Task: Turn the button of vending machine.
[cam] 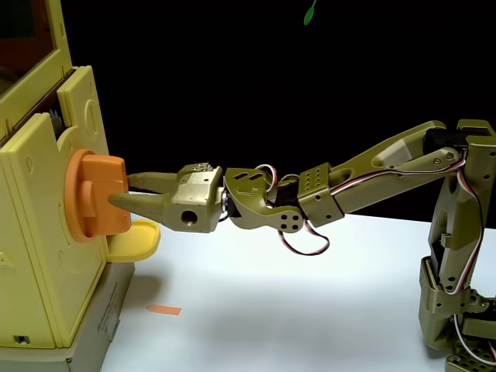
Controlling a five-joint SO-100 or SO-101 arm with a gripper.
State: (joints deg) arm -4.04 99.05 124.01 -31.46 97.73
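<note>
In the fixed view, the gripper reaches to the left and meets the button on the front of the vending machine. Its 2 fingers are spread a little, 1 above the other, and their tips lie against the right end of the thick raised bar on the button (whether they truly clamp it cannot be told from this side-on angle). The upper finger is slimmer and partly hidden behind the lower, broader one.

The button is 1 large orange knob, a round disc with a blocky bar standing out toward the right. It sits on the machine's pale-yellow face, at the left of the scene, about mid-height.

Just below the button, 1 small yellow tray juts out to the right from the machine. Above, at the top left corner, a part of 1 yellow-framed window can be seen.

Behind the gripper, 1 olive-green arm stretches from right to left, nearly level, with red, white and black wires looping under the wrist. Its base stands at the far right on the white table.

The machine rests on 1 grey box. On the table just right of that box lies 1 small orange strip.
</note>
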